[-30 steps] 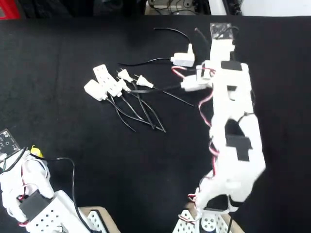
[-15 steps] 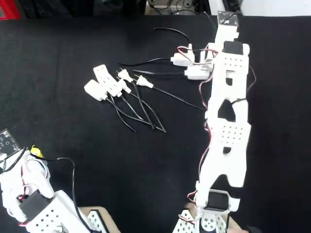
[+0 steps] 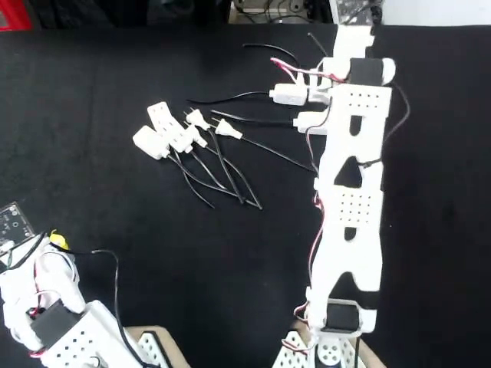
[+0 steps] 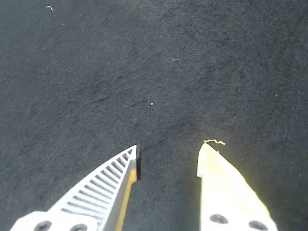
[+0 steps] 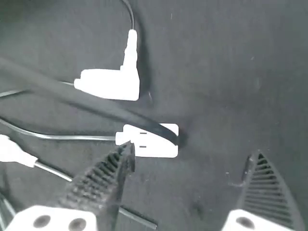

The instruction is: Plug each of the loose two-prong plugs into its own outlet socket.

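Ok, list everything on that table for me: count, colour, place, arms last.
table: one, black, under everything
socket blocks: two, white, side by side, centre-left
loose plugs: at least two, white, just right of those blocks
cords: several, black, fanning from the plugs toward the near edge
slotted socket: one, white, far side, under the right tool
corded block: one, white, just beyond the slotted socket
left arm: one, white, near-left corner
left tool: open, over bare table
right arm: one, white, stretched to the far side
right tool: open, above the slotted socket
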`<state>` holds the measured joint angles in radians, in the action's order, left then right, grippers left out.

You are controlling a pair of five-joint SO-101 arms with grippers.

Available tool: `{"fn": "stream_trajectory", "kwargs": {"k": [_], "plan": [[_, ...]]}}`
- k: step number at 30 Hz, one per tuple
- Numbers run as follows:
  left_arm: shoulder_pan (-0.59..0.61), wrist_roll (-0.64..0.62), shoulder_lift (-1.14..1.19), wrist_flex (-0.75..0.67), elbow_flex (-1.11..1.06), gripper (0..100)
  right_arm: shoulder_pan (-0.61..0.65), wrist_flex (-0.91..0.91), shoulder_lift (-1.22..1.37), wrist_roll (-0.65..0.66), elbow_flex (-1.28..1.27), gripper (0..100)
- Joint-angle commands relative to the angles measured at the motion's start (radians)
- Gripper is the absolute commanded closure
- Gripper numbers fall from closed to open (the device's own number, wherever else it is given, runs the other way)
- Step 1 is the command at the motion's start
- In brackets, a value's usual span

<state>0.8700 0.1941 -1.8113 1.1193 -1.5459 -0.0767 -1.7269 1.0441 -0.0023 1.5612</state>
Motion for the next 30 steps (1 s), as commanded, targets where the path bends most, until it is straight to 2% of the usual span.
{"fn": "stream_trajectory", "kwargs": {"k": [1, 5, 10, 18, 25, 30], "plan": [[0.001, 0.005, -0.006, -0.015, -0.001, 79, 0.012, -0.040, -0.189, -0.009, -0.074, 65.2], [0.001, 0.005, -0.006, -0.018, -0.010, 79, 0.006, -0.041, -0.420, -0.051, -0.268, 65.2], [-0.001, 0.005, -0.006, -0.023, -0.016, 79, 0.061, -0.038, -0.848, -0.046, -0.656, 65.5], [-0.004, 0.005, -0.006, -0.021, -0.016, 79, 0.198, -0.032, -1.399, 0.107, -1.198, 65.5], [-0.081, 0.009, -0.006, -0.023, -0.044, 79, 0.272, 0.064, -1.560, 0.114, -1.557, 66.9], [-0.119, 0.003, -0.006, -0.023, -0.036, 79, 0.325, 0.187, -1.586, 0.176, -1.774, 84.5]]}}
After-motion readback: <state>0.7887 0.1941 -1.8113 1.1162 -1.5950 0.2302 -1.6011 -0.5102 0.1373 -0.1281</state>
